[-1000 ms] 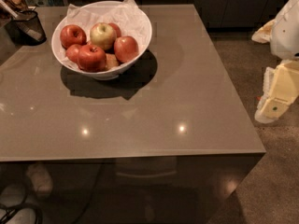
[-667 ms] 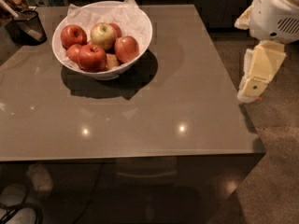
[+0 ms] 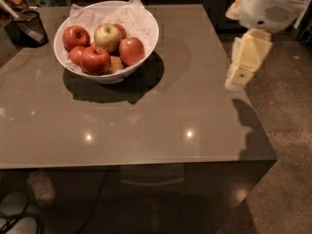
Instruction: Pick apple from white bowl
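Camera view: the gripper (image 3: 241,65) hangs at three o'clock, well apart from the white bowl (image 3: 117,75) at eleven; I cannot tell whether it is open. The apple (image 3: 131,51) lies at the bowl's three o'clock side. Approach from above, clear of the rim. It is round, with no long axis and no stem showing.

a glossy grey-brown table (image 3: 161,116) stands on a speckled floor (image 3: 287,116). the white bowl (image 3: 114,74) rests on the table's far left part, its shadow falling near and right. a black mesh cup (image 3: 29,29) sits at the far left corner. the gripper (image 3: 237,77) hangs above the table's right edge.
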`<state>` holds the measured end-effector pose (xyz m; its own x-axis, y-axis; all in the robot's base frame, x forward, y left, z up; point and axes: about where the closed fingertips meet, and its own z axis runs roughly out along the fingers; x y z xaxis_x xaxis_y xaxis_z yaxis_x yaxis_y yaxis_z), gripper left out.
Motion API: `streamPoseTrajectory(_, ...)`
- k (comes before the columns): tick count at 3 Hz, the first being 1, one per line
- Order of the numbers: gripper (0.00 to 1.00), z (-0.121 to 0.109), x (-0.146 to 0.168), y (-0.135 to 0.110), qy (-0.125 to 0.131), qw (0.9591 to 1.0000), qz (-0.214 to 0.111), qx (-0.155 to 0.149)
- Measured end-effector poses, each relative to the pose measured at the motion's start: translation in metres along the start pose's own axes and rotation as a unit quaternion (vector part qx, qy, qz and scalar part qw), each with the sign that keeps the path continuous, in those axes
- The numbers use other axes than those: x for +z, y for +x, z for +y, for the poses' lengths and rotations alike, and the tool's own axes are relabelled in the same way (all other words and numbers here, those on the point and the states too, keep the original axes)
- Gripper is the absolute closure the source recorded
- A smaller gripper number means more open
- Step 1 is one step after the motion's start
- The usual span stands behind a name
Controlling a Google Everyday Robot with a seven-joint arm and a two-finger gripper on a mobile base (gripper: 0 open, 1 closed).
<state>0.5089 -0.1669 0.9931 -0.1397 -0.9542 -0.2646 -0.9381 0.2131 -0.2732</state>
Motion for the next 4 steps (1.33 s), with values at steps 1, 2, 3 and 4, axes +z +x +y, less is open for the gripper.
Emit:
streamPoseTrajectory(1, 0.00, -0.027, 0.012, -0.034, -0.003, 0.9996, -0.015, -0.024)
streamPoseTrajectory(2, 0.00, -0.030, 0.010, -0.042, 0.004, 0.9993, -0.023, -0.029)
streamPoseTrajectory(3, 0.00, -0.035, 0.012, -0.056, 0.013, 0.9976, -0.050, -0.047)
streamPoseTrajectory(4, 0.00, -0.053, 0.022, -0.091, 0.010, 0.9950, -0.070, -0.070)
